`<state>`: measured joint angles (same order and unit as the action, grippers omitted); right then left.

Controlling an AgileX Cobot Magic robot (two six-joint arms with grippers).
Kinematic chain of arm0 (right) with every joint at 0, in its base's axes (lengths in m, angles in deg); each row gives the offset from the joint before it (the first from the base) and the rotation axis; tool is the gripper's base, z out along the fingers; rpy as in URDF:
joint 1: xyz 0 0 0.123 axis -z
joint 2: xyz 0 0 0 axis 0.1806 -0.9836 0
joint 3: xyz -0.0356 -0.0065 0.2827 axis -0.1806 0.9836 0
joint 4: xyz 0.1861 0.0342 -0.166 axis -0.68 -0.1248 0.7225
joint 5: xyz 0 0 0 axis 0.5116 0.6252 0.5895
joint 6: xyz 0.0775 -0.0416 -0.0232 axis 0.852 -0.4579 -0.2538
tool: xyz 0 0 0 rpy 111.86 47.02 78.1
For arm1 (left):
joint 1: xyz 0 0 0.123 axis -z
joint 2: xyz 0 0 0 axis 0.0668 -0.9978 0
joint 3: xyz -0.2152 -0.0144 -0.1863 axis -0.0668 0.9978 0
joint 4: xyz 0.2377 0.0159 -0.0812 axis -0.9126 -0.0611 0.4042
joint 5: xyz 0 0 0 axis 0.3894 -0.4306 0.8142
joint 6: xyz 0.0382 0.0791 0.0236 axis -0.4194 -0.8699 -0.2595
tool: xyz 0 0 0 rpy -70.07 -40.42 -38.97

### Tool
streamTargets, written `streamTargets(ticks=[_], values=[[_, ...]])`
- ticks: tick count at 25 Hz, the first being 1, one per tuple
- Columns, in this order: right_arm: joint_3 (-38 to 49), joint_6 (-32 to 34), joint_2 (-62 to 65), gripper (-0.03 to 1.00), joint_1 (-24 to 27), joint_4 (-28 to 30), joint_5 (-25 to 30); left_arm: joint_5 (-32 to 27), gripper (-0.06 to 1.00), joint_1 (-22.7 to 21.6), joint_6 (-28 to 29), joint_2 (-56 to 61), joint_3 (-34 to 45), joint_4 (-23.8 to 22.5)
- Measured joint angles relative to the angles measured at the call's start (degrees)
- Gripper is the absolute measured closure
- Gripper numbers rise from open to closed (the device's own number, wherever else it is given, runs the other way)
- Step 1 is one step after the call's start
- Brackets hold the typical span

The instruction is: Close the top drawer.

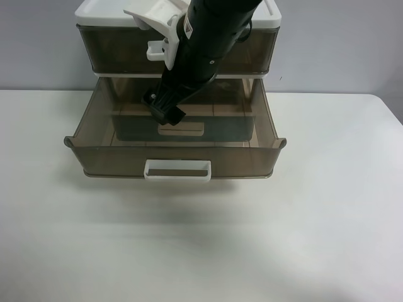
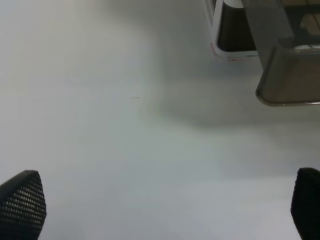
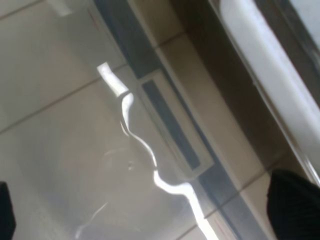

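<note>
The top drawer [image 1: 116, 50] is the smoky brown upper tier under the white lid. Its front stands about level with the lid's edge. Its white handle [image 1: 156, 50] is partly hidden behind my right arm. The like lower drawer [image 1: 94, 135] is pulled far out, its white handle [image 1: 177, 170] facing the table's front. My right gripper [image 1: 165, 112] hangs over the lower drawer's inside, below the top drawer's handle. In the right wrist view the right gripper [image 3: 150, 220] is open and empty above the drawer floor [image 3: 75, 100]. My left gripper [image 2: 165, 210] is open and empty over the table.
The white table [image 1: 315, 220] spreads in front of and beside the unit. In the left wrist view a corner of the pulled-out lower drawer [image 2: 290, 75] and the unit's base [image 2: 232, 35] show. A grey wall [image 1: 340, 44] stands behind the unit.
</note>
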<state>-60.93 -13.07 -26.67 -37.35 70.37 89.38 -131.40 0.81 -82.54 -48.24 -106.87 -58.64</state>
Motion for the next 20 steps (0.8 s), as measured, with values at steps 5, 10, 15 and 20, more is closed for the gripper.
streamTargets(ticks=[5,10,15,20], values=[[-2.00,-0.06,-1.43,-0.03,0.36,0.08,-0.30,0.00,-0.05,0.00,0.00,0.00,0.00,0.00],[-3.26,-0.23,-1.80,-0.03,0.42,-0.27,1.04,0.00,-0.05,0.00,0.00,0.00,0.00,0.00],[-3.44,-2.88,-1.80,-0.03,0.21,-1.91,2.38,0.00,-0.05,0.00,0.00,0.00,0.00,0.00],[-3.80,-3.43,1.00,-0.03,-2.78,-2.07,7.48,0.00,-0.05,0.00,0.00,0.00,0.00,0.00]])
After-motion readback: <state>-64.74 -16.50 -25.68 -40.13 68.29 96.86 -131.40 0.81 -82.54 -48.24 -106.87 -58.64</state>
